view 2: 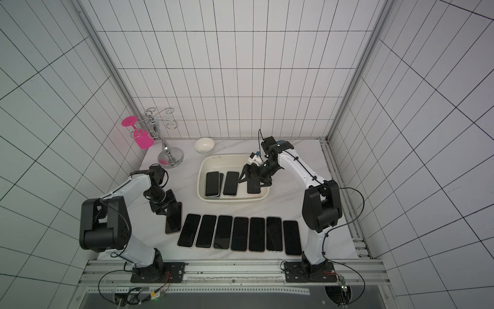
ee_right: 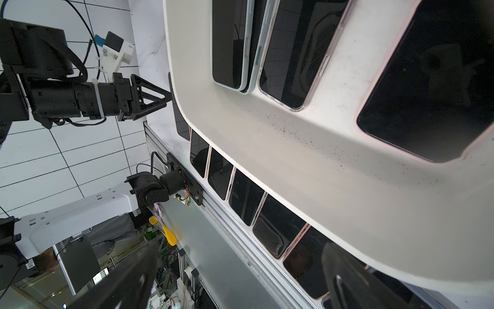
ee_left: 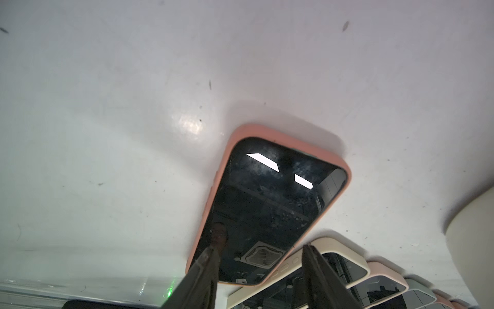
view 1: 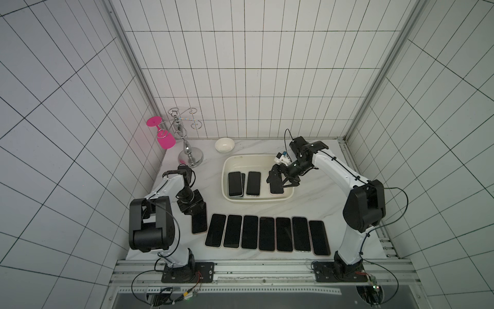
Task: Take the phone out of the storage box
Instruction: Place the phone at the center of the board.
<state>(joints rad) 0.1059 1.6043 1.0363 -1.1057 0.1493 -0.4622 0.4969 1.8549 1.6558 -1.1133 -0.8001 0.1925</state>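
Phones (view 1: 253, 183) lie screen-up inside the storage box (view 1: 225, 174) (view 2: 202, 174), which sits toward the far middle of the white marbled table (view 1: 320, 208). We count four in it. A stacked pair (view 1: 235, 184) (ee_right: 230, 40) lies on the left, a clear-cased phone (view 2: 231, 183) (ee_right: 294, 53) is beside it in the middle, and a pink-edged phone (view 1: 276, 190) (ee_right: 433, 80) lies on the right.

The right gripper (view 1: 284, 186) (view 2: 258, 186) hangs over that right end of the box, its jaws spread wide and holding nothing. In the right wrist view its two fingers (ee_right: 128, 278) show as dark blurs well apart, and the pink-edged phone lies flat beyond them. Neither fingertip touches that phone.

Along the near side of the table, a row of seven phones (view 1: 267, 234) (view 2: 239, 234) lies side by side, screens up. Just left of the row and a little farther back, a salmon-cased phone (view 1: 200, 226) (view 2: 173, 224) (ee_left: 267, 200) lies flat on the table. The left gripper (view 1: 196, 215) (ee_left: 258, 267) stands over its far end, jaws partly apart and astride its width. One finger stands clear of the case's edge, so we read the phone as not gripped.

At the far left stands a chrome glass rack (view 1: 187, 144) with a pink glass (view 1: 165, 140) hanging upside down from it. A small white bowl (view 1: 224, 144) sits just beyond the box's far-left corner.
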